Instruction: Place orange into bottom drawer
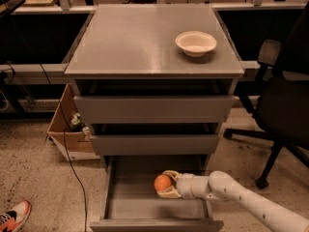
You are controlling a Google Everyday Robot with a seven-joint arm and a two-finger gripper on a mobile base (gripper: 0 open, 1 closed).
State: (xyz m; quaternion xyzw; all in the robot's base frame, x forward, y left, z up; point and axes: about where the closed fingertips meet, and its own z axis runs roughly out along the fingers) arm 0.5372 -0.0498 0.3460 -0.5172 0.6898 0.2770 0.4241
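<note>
I see a cardboard box (67,140) at L on the speckled floor (29,178), beside the cabinet (145,37); contents unclear. Centre: the bottom drawer (145,210) is pulled out. The orange (162,182) is inside its tray, R of centre, clamped by the gripper (166,183), fingers above and below. Orange spec: round, smooth, bright. Cabinet top is grey w/ a cream bowl (196,43) on it. Office chair (285,105) at far R.

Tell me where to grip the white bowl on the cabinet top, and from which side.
Take the bowl by its rim, from straight above, one finger inside and one outside: it sits upright with a thin flared lip. The gripper is down in the bottom drawer, shut on the orange.
</note>
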